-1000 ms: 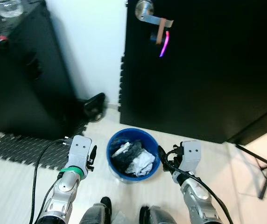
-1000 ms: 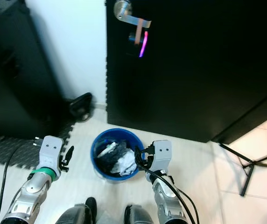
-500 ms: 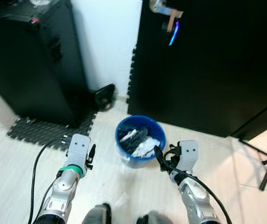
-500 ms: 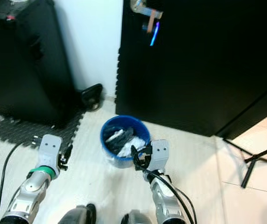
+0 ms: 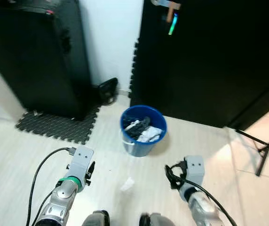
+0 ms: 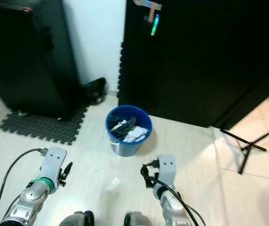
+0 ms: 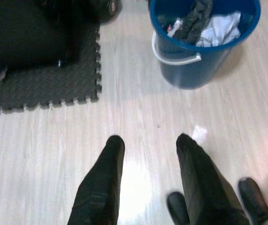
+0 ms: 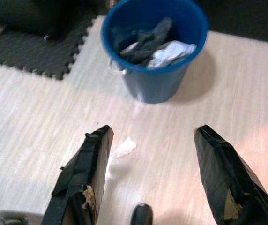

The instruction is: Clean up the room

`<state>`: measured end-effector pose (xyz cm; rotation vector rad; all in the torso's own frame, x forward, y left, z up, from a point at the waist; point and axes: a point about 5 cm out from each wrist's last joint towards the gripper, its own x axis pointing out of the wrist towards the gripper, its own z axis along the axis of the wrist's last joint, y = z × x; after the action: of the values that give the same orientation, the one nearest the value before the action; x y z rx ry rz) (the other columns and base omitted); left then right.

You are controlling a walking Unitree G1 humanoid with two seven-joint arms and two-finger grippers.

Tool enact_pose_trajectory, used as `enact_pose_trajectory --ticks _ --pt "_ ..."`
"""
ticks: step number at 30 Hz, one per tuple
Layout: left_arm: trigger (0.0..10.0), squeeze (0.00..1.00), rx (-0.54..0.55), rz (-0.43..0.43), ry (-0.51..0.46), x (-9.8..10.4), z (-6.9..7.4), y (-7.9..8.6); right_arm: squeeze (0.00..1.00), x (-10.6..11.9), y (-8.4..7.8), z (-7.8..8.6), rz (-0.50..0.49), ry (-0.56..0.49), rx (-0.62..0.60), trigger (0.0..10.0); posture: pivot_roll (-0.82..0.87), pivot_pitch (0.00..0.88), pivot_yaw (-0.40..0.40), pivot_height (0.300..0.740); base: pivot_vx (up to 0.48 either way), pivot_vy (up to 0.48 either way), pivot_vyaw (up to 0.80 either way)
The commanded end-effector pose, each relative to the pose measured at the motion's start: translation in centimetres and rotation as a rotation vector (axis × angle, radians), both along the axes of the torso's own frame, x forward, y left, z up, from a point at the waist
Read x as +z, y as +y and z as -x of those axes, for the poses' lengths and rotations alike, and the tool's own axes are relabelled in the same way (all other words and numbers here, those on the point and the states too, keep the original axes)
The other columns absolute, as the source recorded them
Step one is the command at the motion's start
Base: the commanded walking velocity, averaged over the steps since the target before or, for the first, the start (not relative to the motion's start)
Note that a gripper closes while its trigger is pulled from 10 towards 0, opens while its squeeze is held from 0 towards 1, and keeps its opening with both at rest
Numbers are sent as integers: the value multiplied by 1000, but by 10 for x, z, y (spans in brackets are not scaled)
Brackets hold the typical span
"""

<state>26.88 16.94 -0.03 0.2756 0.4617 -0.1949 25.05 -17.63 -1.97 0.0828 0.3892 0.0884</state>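
Note:
A blue bucket (image 5: 143, 131) holding dark and white cloths stands on the pale floor before a black door. A small white scrap (image 5: 127, 183) lies on the floor between me and the bucket; it is also visible as the scrap (image 8: 124, 147). My left gripper (image 7: 148, 140) is open and empty, held low over bare floor short of the bucket (image 7: 197, 56). My right gripper (image 8: 153, 130) is open and empty too, pointing toward the bucket (image 8: 155, 47), with the scrap close to one finger (image 8: 94, 154).
A black cabinet (image 5: 35, 52) stands at the left on a dark foam mat (image 5: 57, 127). A black door (image 5: 209, 61) rises behind the bucket. A small black object (image 5: 107, 90) lies by the wall. A stand's legs (image 5: 261, 150) are at right. My feet (image 7: 176, 206) are below.
The whole view has pulled back, so the bucket now lies farther ahead and looks smaller. The white scrap on the floor has come fully into sight. Both grippers remain open.

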Motion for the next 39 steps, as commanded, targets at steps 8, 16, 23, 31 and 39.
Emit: enact_pose_trajectory --ticks 8,16,23,31,39 --pt "10000 0 -141 -52 109 -22 16 -18 0 -24 3 21 37 141 20 10000 61 52 7 740 0 0 524" --pt "10000 0 -146 -58 151 -28 17 -18 0 -25 8 20 40 151 40 10000 60 28 1 740 0 0 795" --pt "10000 0 -169 -62 206 -36 21 -20 0 -27 12 20 42 166 59 10000 58 11 5 740 0 0 787" --pt "10000 0 -178 -69 215 -38 21 -20 0 -28 15 20 39 166 67 10000 58 6 12 740 0 0 781" --pt "10000 0 -184 -68 212 -39 22 -21 0 -28 15 21 44 166 78 10000 59 3 11 740 0 0 775"
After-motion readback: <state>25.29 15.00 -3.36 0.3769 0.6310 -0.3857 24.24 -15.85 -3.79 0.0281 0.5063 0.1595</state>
